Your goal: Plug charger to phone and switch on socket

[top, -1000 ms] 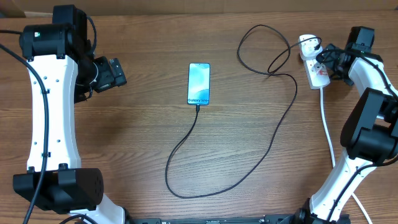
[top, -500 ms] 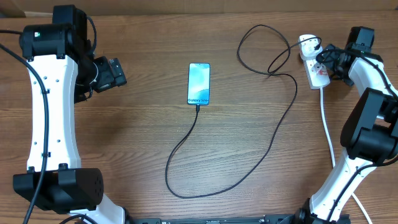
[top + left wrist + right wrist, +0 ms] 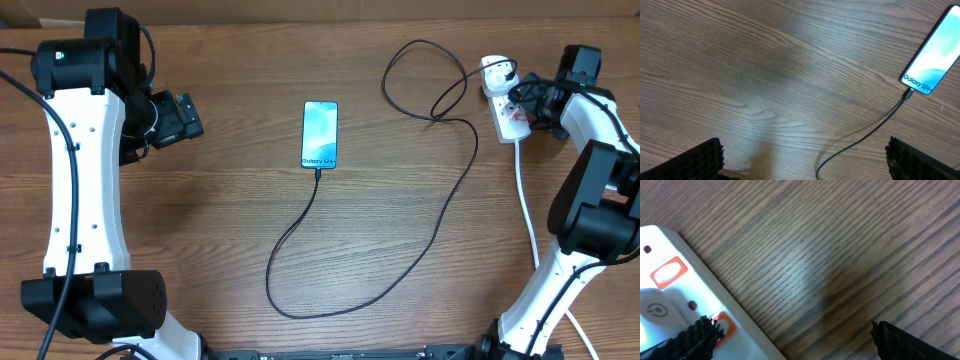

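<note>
Phone [image 3: 320, 134] lies flat near the table's [image 3: 200, 220] centre, long axis running away from the robot, screen up. Its body is a slim rectangle with a black rim and a blue-white gradient display reading "Galaxy S24+". Charger [image 3: 268, 278] tip is seated in the phone's near edge. The thin black cable sweeps a wide loop toward the near edge, climbs right, curls once and ends at the socket's [image 3: 510, 118] far end. The socket is smooth white plastic with orange-red switches and sits far right. A power symbol is moulded between the switches in the right wrist view. Its thick white cord [image 3: 524, 200] trails toward the near edge.

Bare wood grain lies broad and open on both sides of the phone.

Left gripper [image 3: 193, 118] hovers well left of the phone, its ribbed black fingers [image 3: 700, 160] spread wide. Right gripper [image 3: 522, 98] is at the socket, fingers parted, one finger [image 3: 695, 340] over the strip's edge beside a switch. Whether it touches cannot be told.
</note>
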Controlling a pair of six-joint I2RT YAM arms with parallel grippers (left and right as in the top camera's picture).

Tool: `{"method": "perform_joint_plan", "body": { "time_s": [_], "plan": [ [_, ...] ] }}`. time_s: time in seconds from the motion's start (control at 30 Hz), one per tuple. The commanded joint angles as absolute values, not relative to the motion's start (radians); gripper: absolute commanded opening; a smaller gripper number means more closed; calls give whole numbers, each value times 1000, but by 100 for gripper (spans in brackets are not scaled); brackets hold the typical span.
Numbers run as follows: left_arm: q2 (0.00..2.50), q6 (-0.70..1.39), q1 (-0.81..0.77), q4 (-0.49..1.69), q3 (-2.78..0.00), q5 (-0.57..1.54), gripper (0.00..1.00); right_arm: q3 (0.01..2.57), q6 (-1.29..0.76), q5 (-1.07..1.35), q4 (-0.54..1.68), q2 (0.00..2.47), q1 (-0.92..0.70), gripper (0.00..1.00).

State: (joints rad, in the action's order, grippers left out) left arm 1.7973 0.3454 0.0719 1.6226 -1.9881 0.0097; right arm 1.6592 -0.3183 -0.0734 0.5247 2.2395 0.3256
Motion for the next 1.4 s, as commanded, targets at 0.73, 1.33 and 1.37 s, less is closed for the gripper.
{"method": "perform_joint_plan", "body": {
  "time_s": [0.73, 1.33, 1.37],
  "plan": [
    [1802, 363, 69, 1618, -1982, -8, 100, 1662, -283, 35, 544, 2269, 323, 100],
    [1802, 363, 69, 1618, -1982, -8, 100, 1691, -284, 46, 607, 2166, 323, 100],
    [1802, 363, 69, 1618, -1982, -8, 100, 1691, -284, 47, 609, 2136, 323, 100]
  ]
}}
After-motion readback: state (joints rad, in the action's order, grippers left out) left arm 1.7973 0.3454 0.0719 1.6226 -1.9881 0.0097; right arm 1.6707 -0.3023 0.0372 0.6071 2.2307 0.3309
